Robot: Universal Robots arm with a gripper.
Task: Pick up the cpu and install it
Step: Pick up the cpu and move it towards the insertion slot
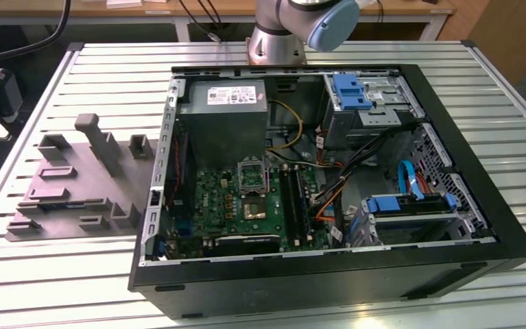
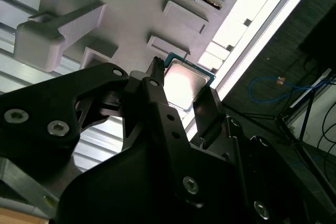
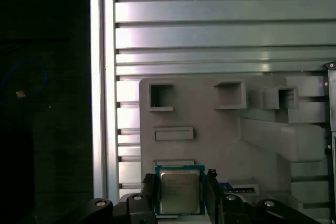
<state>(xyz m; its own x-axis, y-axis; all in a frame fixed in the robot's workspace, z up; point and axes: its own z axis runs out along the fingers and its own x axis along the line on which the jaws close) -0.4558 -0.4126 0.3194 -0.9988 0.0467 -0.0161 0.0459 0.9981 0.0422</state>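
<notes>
First wrist view puts the cpu [image 3: 179, 191] between the jaws, which look clenched on two opposite edges of it, metal face toward the camera, over the grey fixture [image 3: 210, 129] on the slatted worktop [image 3: 210, 24]. The second wrist view agrees. Doing this well probably means an even pinch on the rim alone, the chip kept level, and no twist that lets it slip.

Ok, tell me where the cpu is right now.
In the first wrist view the cpu is held by the gripper, a finger on either side, raised above the grey fixture that lies on the slatted table.
</notes>
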